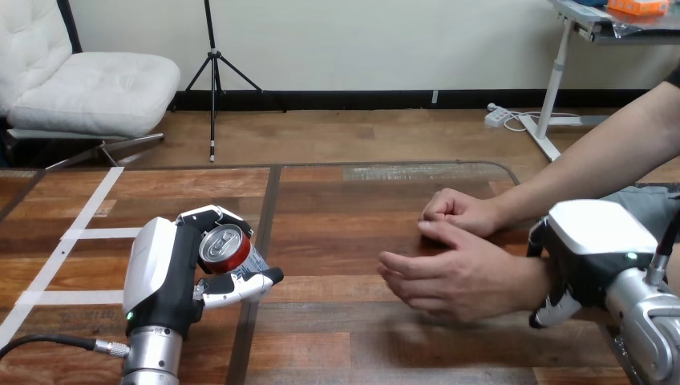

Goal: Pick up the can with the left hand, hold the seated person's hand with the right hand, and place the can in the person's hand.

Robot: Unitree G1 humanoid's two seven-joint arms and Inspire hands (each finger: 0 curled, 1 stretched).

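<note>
A red can [225, 249] with a silver top is held above the table's left part, tilted, its top facing me. My left hand [160, 277] is shut on it, fingers curled over its far side and thumb [240, 289] under its near side. The person's nearer hand [453, 277] lies low over the table at centre right, fingers relaxed and pointing left, holding nothing. My right hand [597, 249] sits at that hand's wrist, with fingers [553, 309] curled round it from below and above. The can is well left of the person's hand.
The person's other hand [457, 212] rests curled on the wooden table [337, 200] just beyond the nearer one. White tape strips [80, 233] mark the table's left part. A dark seam [261, 241] runs down the table beside the can.
</note>
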